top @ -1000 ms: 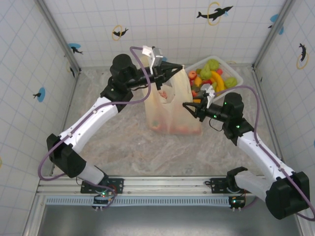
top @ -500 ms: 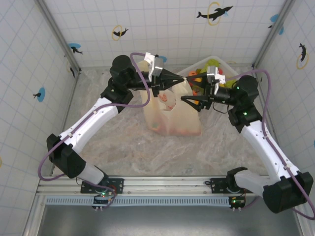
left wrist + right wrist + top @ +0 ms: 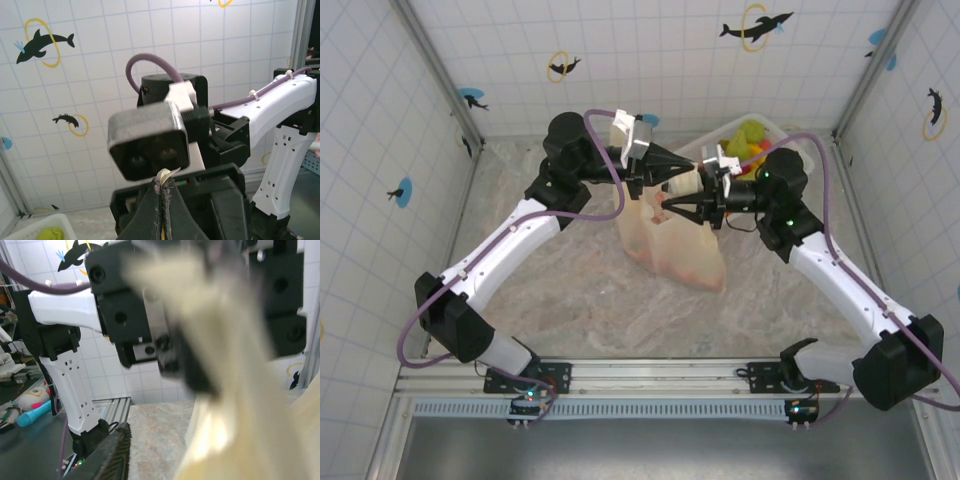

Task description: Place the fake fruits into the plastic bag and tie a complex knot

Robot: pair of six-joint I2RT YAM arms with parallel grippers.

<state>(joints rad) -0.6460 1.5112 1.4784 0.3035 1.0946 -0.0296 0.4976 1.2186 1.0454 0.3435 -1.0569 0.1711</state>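
Opens on the marbled desk, which carries everything.

Finds the plastic bag standing at its middle, hung from above by its gathered top, with the lower corner slanting toward the right arm. Sits more tilted than a second ago, tugged over by the pull at the top.

Passes next to the white basket at the back wall, just behind the right arm. Holds plenty of green and yellow fake fruits yet, while only a few reddish ones show through the film at the bag's bottom.

Comes to the left pincer: pressed together on a thin cream strip of the bag's handle. Shows a sliver poking out above the tips in the left wrist view.

Meets the right pincer hard up against it at the bag's top. Hovered low beside the bag a second ago, lifted toward the basket half a second ago, and has now swung across. Has its jaws spread, not yet pinching the film. Gets from the right wrist view just a cream blur close by and one dark fingertip.

Reads as a turn from loading to working the handles, probably toward a second hold for the knot, with no knot formed yet.
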